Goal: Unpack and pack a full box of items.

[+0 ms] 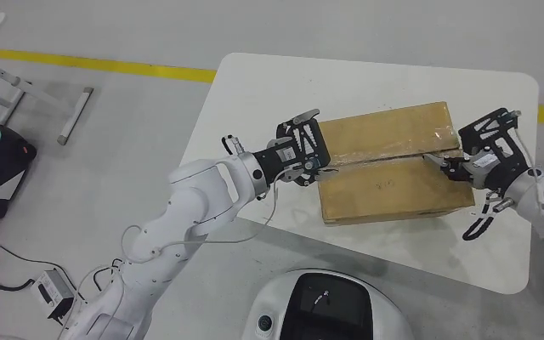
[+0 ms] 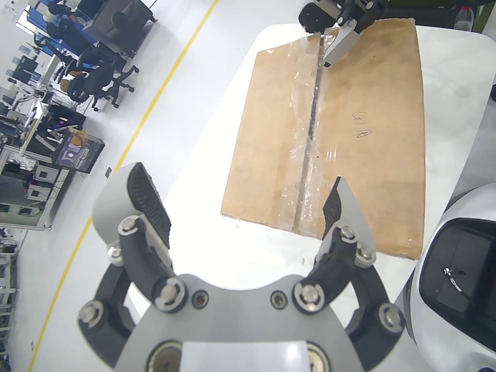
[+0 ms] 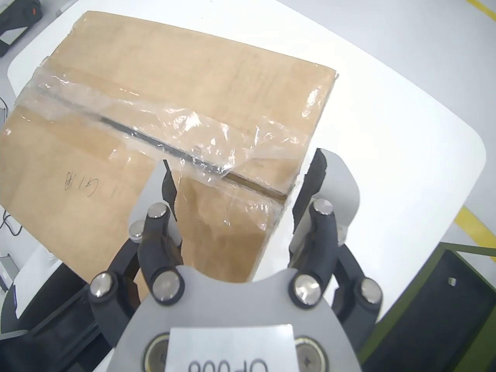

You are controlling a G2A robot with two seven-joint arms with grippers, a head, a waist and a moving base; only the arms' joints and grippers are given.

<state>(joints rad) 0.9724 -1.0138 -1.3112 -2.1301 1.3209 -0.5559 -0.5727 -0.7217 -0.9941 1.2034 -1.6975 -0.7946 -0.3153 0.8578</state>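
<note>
Box: cardboard box lies flat on the white table, both flaps down, contents hidden.
Seam: clear tape along the box's middle slit, wrinkled and split (probably cut through), showing a dark gap.
Left gripper: hangs at one short end of the box, fingers spread wide, holding nothing; probably poised to catch a flap.
Right gripper: at the box's opposite end, fingers spread, one over the seam's end, likely placed to pry.
</note>
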